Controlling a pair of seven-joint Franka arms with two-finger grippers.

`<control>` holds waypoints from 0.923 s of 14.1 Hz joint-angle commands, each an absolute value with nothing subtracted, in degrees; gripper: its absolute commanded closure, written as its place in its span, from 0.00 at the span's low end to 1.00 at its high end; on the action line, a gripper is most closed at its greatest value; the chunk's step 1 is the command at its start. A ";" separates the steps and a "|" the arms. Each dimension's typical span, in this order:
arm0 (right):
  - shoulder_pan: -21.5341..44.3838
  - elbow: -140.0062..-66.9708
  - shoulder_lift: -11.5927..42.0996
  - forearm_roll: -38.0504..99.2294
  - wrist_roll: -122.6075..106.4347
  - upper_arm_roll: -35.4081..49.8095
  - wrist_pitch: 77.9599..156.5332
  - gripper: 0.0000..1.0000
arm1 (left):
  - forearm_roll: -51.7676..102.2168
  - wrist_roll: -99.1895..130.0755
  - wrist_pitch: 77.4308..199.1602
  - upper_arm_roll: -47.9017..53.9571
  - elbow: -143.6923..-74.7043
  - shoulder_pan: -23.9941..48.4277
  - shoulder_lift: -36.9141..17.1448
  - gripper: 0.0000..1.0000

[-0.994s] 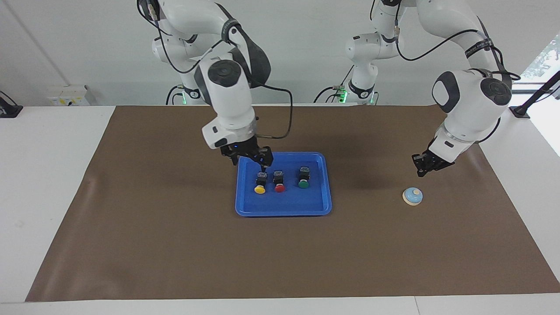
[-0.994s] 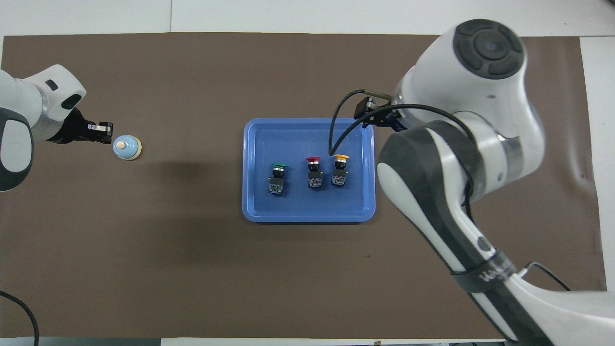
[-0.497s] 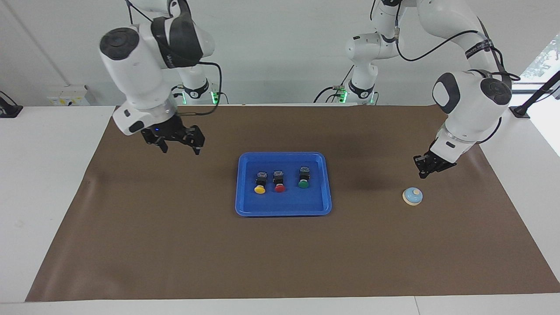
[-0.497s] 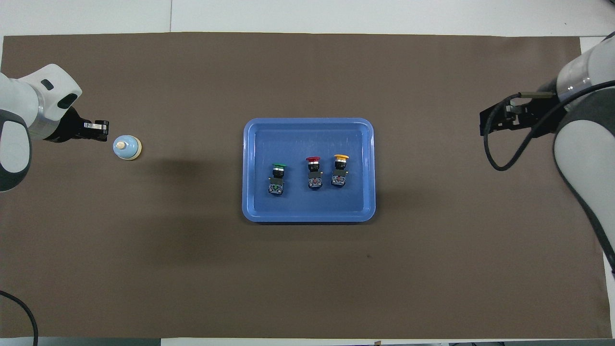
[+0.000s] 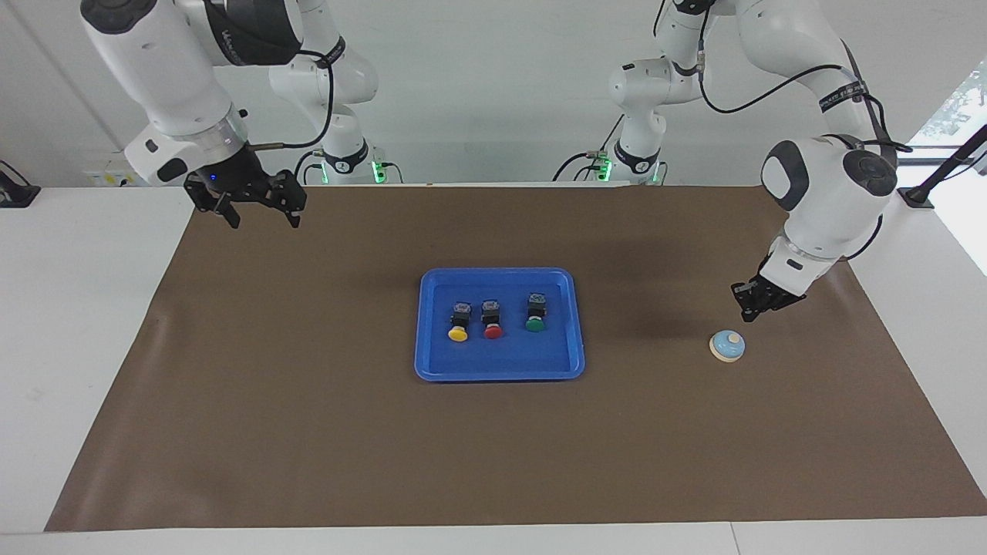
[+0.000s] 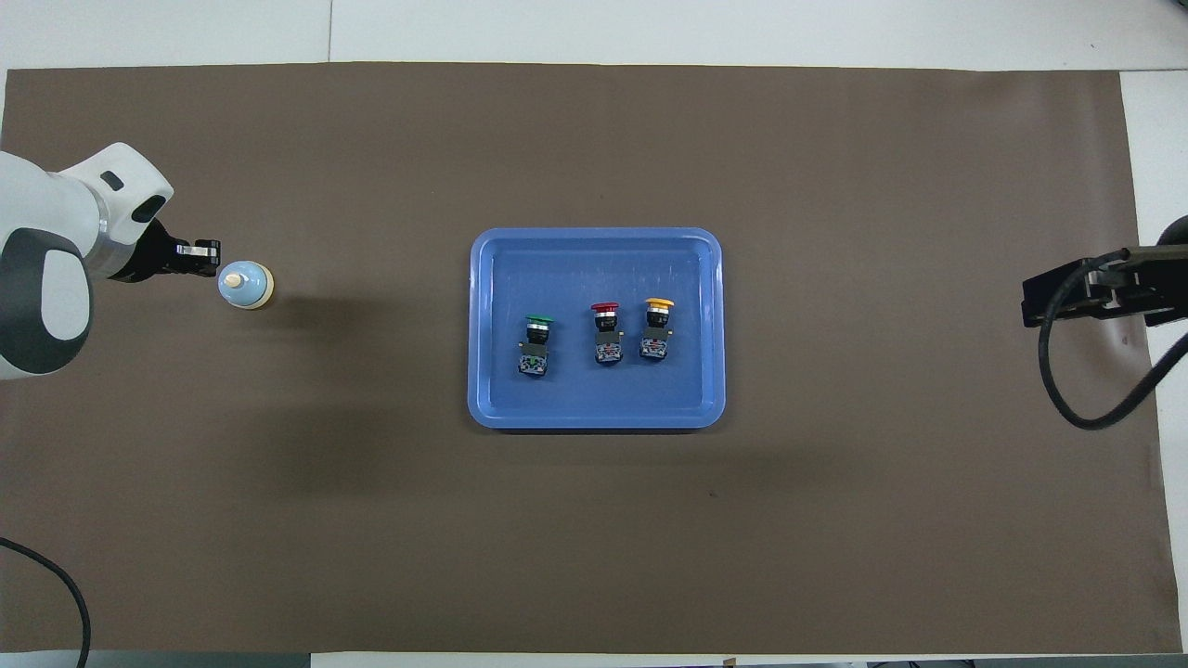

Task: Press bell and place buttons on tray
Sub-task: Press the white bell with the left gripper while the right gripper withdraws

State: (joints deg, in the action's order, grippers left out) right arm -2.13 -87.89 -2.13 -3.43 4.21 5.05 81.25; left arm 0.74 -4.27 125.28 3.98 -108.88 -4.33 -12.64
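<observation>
Pulling away from the tray (image 5: 574,324), buttons (image 5: 493,317) delivered, my right gripper (image 5: 258,216) hangs spread wide; my left gripper (image 5: 746,311) hovers pinched together above the bell (image 5: 727,346), ready to press.

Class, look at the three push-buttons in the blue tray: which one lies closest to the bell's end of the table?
The green button: it lies at the end of the row toward the bell, with the red and yellow ones farther along.

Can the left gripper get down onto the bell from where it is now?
Probably yes. The left gripper, shut, hangs a little way above the bell. Nothing lies between them, and the tray sits well away.
</observation>
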 commanded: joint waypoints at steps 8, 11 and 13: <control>-3.95 -90.09 -3.34 -1.15 2.37 4.48 82.27 0.00 | -0.70 -3.43 133.15 4.31 -114.08 -4.83 -14.76 1.00; -3.96 -90.09 -3.43 -1.05 2.37 4.57 82.27 0.00 | -0.79 -3.43 135.17 4.31 -114.08 -5.01 -16.43 1.00; -4.04 -90.09 -3.60 -1.05 2.46 4.57 82.18 0.00 | -0.88 -3.43 135.35 4.31 -113.82 -5.01 -16.61 1.00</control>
State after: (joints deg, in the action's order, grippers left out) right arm -2.73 -88.80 -2.53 -2.46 3.98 4.16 81.32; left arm 0.73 -4.26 133.00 3.98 -113.42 -4.33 -15.44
